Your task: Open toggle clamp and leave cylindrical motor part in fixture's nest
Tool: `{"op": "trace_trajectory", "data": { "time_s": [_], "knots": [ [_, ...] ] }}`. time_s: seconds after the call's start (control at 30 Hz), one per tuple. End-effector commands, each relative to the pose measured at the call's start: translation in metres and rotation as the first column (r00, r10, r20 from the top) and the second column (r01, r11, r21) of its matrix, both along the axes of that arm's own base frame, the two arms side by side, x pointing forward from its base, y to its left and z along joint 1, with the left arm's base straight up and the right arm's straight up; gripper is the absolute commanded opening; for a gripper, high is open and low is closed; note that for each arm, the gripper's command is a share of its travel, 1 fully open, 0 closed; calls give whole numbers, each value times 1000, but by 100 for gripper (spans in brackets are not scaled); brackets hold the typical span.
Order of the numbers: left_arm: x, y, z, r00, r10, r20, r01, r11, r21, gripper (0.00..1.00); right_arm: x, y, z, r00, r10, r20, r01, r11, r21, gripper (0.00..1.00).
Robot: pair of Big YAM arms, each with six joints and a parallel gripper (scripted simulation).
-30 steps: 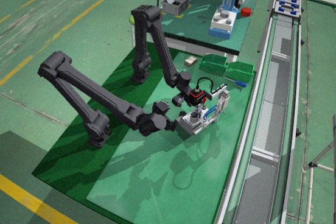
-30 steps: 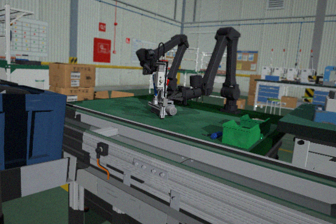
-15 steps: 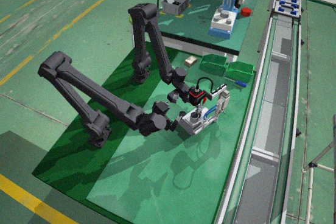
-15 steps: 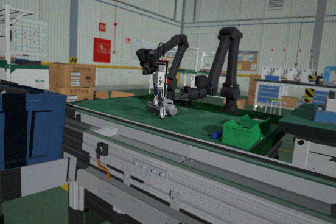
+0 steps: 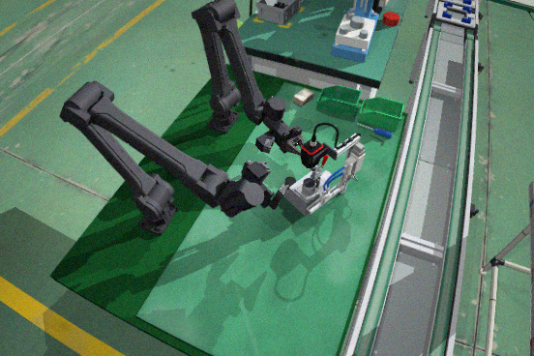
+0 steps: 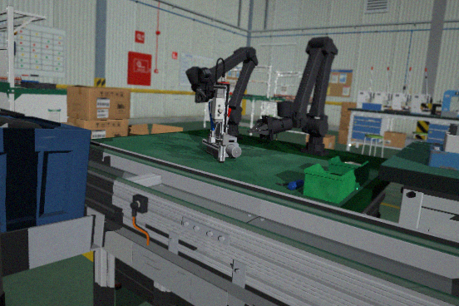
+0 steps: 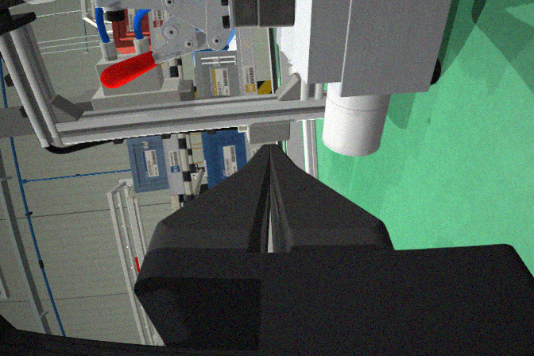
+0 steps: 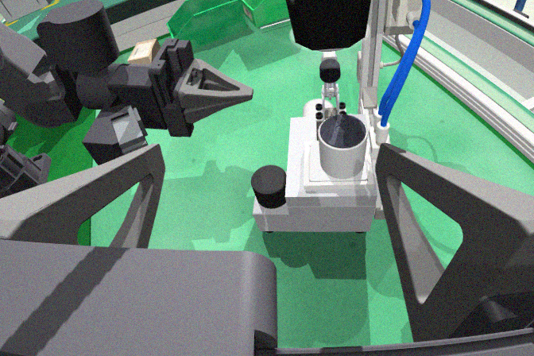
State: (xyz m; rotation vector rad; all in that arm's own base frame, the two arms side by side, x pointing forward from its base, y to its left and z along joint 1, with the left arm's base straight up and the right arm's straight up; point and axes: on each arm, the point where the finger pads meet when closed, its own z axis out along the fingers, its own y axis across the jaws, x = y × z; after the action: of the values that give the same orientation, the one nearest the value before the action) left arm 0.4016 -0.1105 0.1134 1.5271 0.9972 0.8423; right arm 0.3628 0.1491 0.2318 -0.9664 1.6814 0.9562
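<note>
Left wrist view shows my left gripper (image 5: 301, 138) (image 6: 251, 131) (image 7: 270, 156) (image 8: 253, 94) pinched shut, empty, clear of the red-handled metal toggle clamp (image 7: 172, 15) (image 8: 330, 84). The grey cylindrical motor part (image 5: 310, 185) (image 8: 342, 153) sits upright in the nest; I'd nudge only the handle, gently, keeping my wide-open right gripper (image 8: 269, 155) off it.

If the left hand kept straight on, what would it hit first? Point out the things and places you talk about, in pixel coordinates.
Probably the fixture's metal frame (image 5: 334, 193) (image 6: 221, 152) (image 7: 215, 113) (image 8: 373, 52), ahead of the left hand (image 5: 299, 145) (image 6: 250, 131) (image 7: 270, 156) (image 8: 253, 94); depth is unclear, so the clamp (image 7: 189, 7) (image 8: 330, 90) might catch it.

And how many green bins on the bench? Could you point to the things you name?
2: green bins side by side at the bench's far edge, one (image 5: 339, 102) (image 8: 207, 15) nearer the pale block (image 5: 304, 97) (image 8: 143, 52), one (image 5: 382, 112) (image 8: 268, 0) nearer the conveyor (image 5: 420, 178).
</note>
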Motion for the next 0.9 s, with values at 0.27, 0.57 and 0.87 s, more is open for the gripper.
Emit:
{"op": "trace_trajectory", "data": {
  "time_s": [0.27, 0.57, 0.87],
  "knots": [
    [15, 3, 15, 1000, 15, 10, -14, 999, -32, 23, 6, 0, 13, 1000, 1, 31, -1, 1000, 0, 100],
    [54, 9, 28, 995, 45, -94, -56, 991, -124, 60, 13, -1, 22, 999, -13, 47, 13, 1000, 7, 100],
    [97, 19, 44, 966, 76, -248, -130, 969, -212, 60, 29, -3, 42, 995, -76, 62, 72, 996, 58, 100]
  ]
}}
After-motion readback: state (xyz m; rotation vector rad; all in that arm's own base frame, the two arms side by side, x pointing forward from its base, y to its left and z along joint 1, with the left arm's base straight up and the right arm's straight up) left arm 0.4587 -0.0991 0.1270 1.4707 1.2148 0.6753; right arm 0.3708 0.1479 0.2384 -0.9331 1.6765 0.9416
